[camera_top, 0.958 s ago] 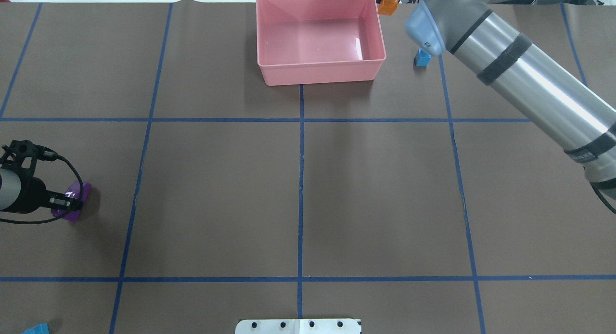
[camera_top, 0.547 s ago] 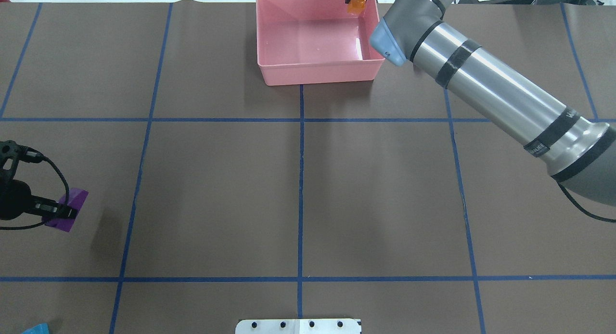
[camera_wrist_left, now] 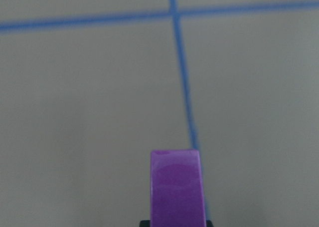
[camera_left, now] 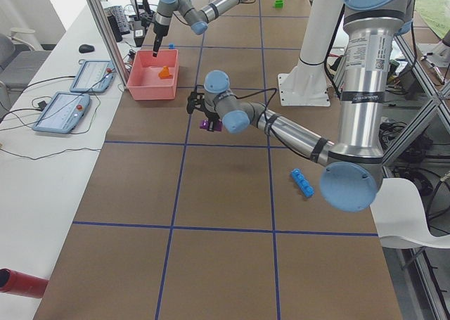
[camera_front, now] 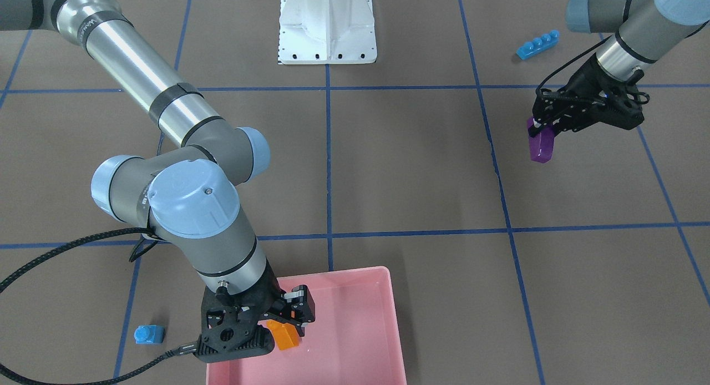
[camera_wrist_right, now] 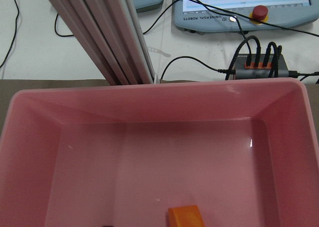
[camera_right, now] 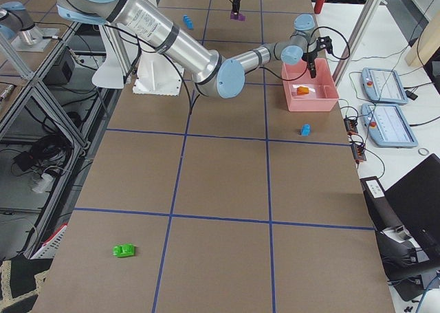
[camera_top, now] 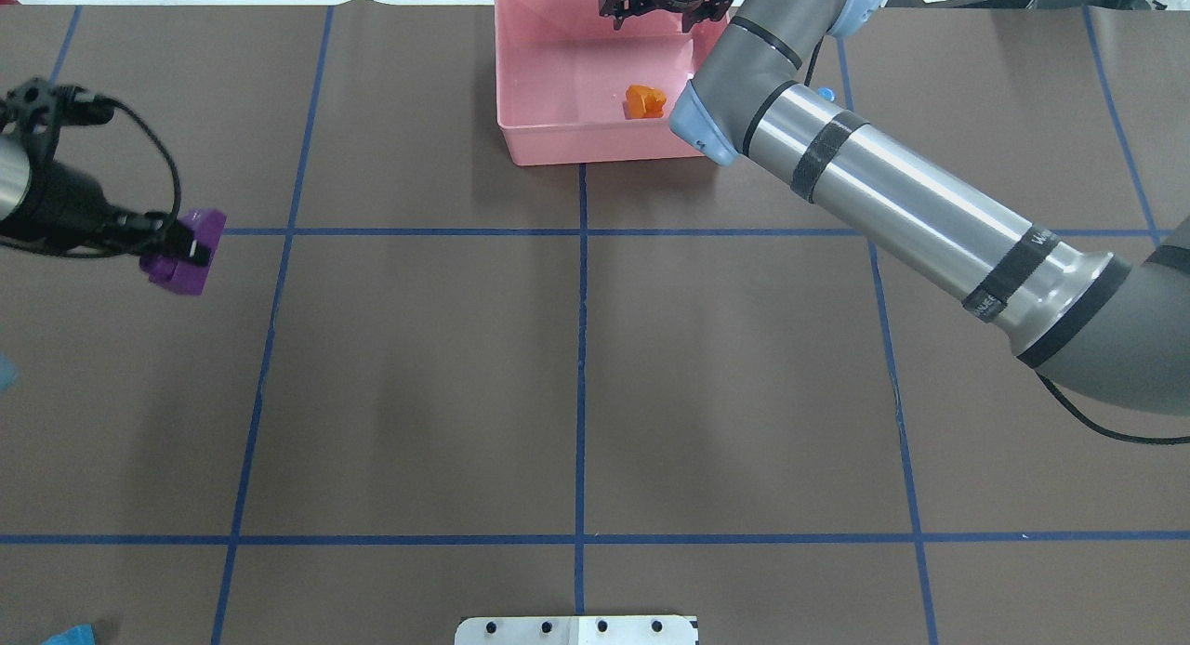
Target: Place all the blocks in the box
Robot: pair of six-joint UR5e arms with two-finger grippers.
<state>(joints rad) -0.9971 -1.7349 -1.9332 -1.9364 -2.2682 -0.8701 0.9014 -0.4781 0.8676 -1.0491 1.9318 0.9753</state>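
Fingers (camera_top: 189,248) of left gripper (camera_front: 539,131) clamped on upper end of purple elongated glossy plastic brick (camera_front: 541,146), which hangs clear of the brown table with blue tape grid (camera_top: 418,375), well apart from the shallow light-pink plastic box (camera_top: 521,134) at the far edge, approx. centre.

Brick: smooth shiny face, rounded corners, long axis pointing down from the fingers; studs not visible in wrist view.

Step in hand (judged): carry to box. Keep grip shut, bring brick over the near rim w/ clearance, let go low over bare floor so it does not bounce out. Box is part-occupied: orange single-stud brick (camera_top: 644,101) lies loose on its floor, and right gripper (camera_top: 665,8) hangs above the inside of the box, fingers apart, holding nothing. Right arm spans the box's right side, so left should approach from the other side or wait, to avoid arm-to-arm contact.

Outside box: small blue single-stud brick (camera_front: 148,334) near its right wall; long blue four-stud brick (camera_front: 537,44) near robot's left; green two-stud brick (camera_right: 124,250) far off at robot's right.
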